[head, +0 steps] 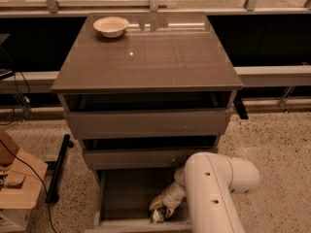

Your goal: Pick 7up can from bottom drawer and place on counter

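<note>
The bottom drawer (121, 198) is pulled open at the foot of the cabinet, its flat floor showing. The 7up can (156, 217) sits low at the drawer's front right, mostly hidden by my hand. My gripper (159, 208) reaches down into the drawer from the white arm (209, 193) and is right over the can, touching or almost touching it. The counter (146, 52) is the glossy grey-brown top of the cabinet, well above the gripper.
A cream bowl (111, 26) stands at the counter's back left. Two upper drawers (146, 123) are slightly open above the bottom one. A cardboard box (17, 183) and cables lie on the floor at left. A railing runs behind the cabinet.
</note>
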`<state>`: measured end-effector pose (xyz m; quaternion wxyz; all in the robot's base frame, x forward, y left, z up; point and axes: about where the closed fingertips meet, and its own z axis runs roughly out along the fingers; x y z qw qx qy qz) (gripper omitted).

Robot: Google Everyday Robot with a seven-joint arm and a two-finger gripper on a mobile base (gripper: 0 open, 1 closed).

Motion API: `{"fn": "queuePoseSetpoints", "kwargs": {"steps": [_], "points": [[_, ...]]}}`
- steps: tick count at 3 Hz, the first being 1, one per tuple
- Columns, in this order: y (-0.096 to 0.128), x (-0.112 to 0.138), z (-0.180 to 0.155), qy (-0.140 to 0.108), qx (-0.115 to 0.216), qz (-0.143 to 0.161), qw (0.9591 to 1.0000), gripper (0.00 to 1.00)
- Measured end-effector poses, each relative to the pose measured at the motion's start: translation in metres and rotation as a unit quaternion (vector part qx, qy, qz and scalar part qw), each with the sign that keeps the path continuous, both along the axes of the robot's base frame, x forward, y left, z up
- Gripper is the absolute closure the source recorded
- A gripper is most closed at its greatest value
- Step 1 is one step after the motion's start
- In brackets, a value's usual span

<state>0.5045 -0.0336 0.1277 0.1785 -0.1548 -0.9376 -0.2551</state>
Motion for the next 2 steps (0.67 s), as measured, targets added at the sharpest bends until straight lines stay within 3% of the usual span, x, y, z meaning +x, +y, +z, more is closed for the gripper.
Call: {"fn": "queuePoseSetpoints", "kwargs": {"steps": [1,2], "points": [[-0.002,0.005,0.024,-0.033,-0.003,0.009,0.9994,0.96],[-0.012,0.012,0.063,-0.075,-0.009,0.009,0.9971,1.0]]}}
